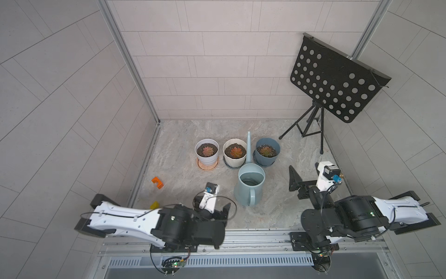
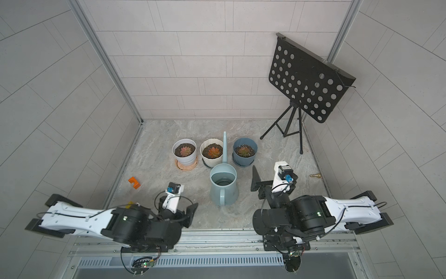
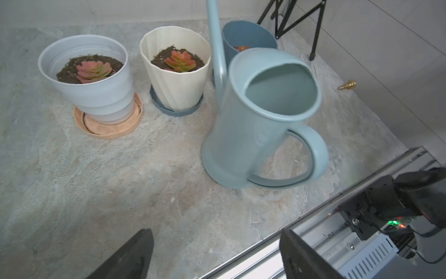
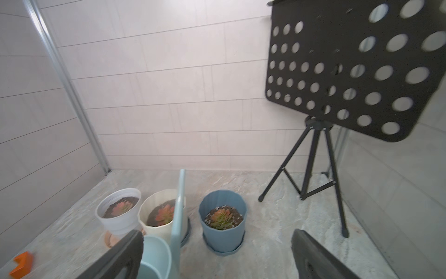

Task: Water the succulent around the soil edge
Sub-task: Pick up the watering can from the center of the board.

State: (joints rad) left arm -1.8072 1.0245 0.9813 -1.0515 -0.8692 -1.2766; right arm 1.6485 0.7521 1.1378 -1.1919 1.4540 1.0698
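Left tool (image 3: pixel 214 232) and right tool (image 4: pixel 216 233) hang empty with jaws spread wide at the near edge of the stone-patterned surface (image 1: pixel 178 174). They flank the watering can (image 1: pixel 251 183), which stands upright with water inside and its handle turned toward the arms, apparently for an easy grab. Beyond it, succulents (image 1: pixel 235 152) sit in a row of white pot (image 1: pixel 207 160), cream pot (image 1: pixel 233 163) and blue pot (image 1: pixel 265 160), the spout rising between the last two. A music stand (image 1: pixel 335 82) fills the far corner.
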